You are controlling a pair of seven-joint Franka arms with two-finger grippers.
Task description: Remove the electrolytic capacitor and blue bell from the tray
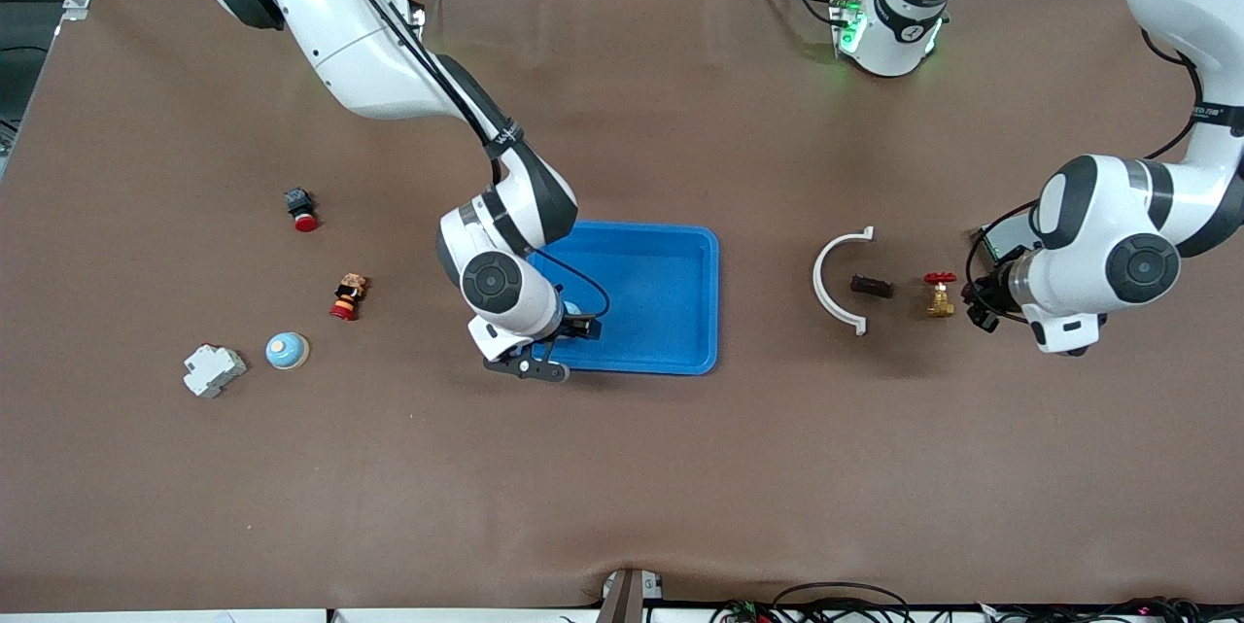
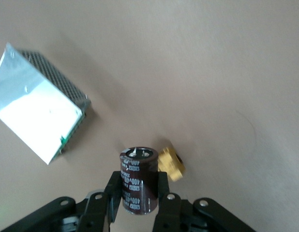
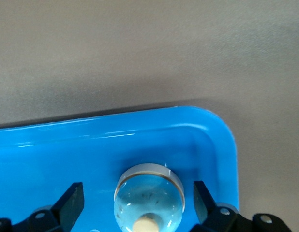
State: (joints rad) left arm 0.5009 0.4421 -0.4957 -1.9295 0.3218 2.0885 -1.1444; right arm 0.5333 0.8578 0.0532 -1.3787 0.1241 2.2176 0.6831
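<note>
Tray: blue tray (image 1: 671, 302) is sitting mid-table and serving as the landmark for every place below.
Right gripper (image 3: 135, 203): it is hanging over the tray's corner that lies nearest the front camera on the right arm's side, its fingers (image 3: 72, 203) standing wide apart and gripping nothing.
Bell in tray (image 3: 148, 198): a pale blue dome with a cream button is lying on the tray floor between the right gripper's spread fingers, touching neither of them, close to the tray's rounded corner.
Left gripper (image 2: 138, 193): it is hovering over the bare table well away from the tray, toward the left arm's end, its fingers (image 2: 112, 191) clamping a capacitor.
Capacitor (image 2: 138, 179): the dark brown cylinder with white lettering is being held upright by its sides, its metal top facing the left wrist camera.
Brass valve (image 1: 939, 295): with its red handle, it is lying between the tray and the left gripper, just under the held capacitor in the wrist view.
White curved clip (image 1: 838, 281): it is lying between the tray and the valve, with a small dark block (image 1: 872, 287) inside its arc.
Second bell (image 1: 287, 350): it is resting well apart from the tray toward the right arm's end, beside a white breaker (image 1: 213, 370).
Red button switch (image 1: 301, 209): it is lying toward that same end.
</note>
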